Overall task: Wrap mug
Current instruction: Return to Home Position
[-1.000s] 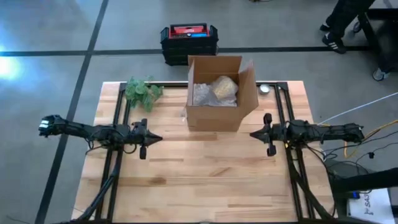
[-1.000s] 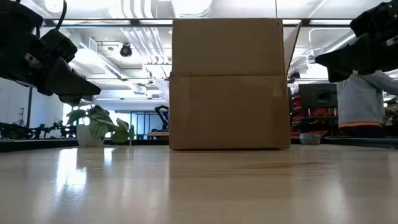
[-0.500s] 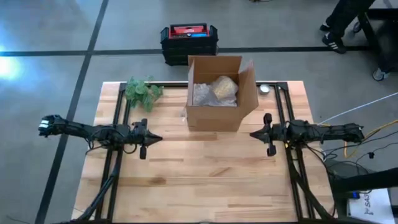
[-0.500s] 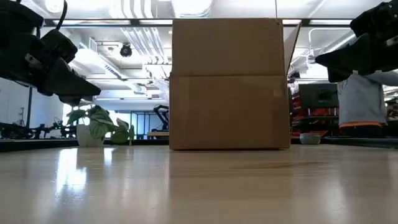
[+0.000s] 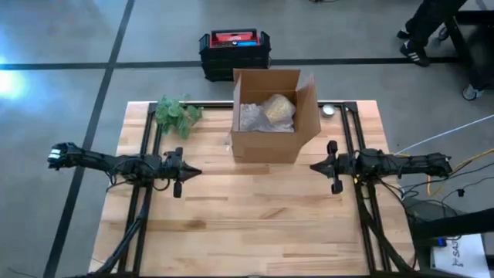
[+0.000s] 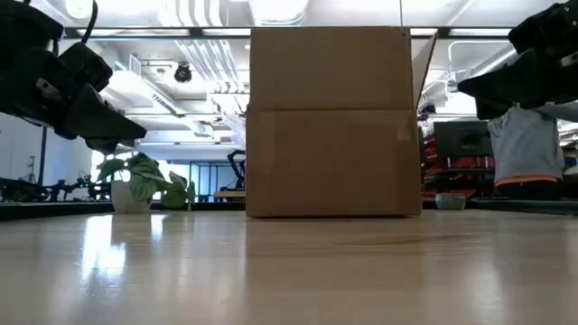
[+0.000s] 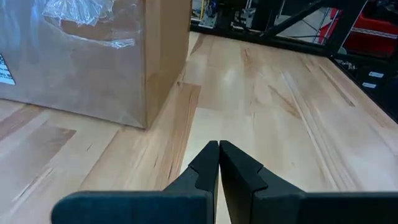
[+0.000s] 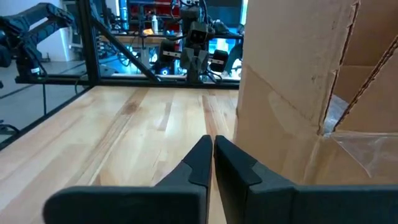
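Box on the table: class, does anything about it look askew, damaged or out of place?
Nothing is damaged or spilled. The box stands open with packing material inside. The one oddity is some clear wrap showing on its left outer wall.

Apart from letters like "SAJ" on the white box at the lower right of the high view, no text, brand or number can be read in any view. The brown cardboard box (image 7: pixel 93 68) carries a white sticker (image 7: pixel 5 70) with black print, cut off and too small to make out. The red panel (image 5: pixel 234 36) on the black case (image 5: pixel 212 60), on the floor beyond the table's far edge, shows only illegible marks
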Robot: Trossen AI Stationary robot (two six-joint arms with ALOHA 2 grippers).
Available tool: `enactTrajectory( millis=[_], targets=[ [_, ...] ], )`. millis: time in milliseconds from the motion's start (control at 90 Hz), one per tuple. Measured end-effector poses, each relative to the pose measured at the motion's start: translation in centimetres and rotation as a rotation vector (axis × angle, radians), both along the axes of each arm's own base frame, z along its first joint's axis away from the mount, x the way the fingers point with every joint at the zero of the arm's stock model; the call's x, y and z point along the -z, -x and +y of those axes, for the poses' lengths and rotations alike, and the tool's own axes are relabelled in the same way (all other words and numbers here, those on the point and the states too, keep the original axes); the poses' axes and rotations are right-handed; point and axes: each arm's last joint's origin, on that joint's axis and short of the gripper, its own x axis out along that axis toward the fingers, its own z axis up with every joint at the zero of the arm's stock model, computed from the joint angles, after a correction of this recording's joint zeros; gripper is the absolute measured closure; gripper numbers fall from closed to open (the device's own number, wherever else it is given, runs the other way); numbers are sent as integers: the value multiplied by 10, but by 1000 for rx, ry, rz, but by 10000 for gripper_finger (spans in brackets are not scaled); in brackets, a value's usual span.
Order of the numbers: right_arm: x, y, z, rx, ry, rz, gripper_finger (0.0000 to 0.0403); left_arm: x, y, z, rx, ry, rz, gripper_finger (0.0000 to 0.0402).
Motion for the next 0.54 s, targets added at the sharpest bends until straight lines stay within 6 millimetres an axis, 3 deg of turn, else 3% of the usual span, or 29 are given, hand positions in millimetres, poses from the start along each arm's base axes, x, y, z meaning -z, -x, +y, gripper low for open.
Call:
enactTrajectory(
  millis=[544],
  targets=[
    [0,0,0,0,0,0,399,0,0,0,0,0,2,402]
  ],
)
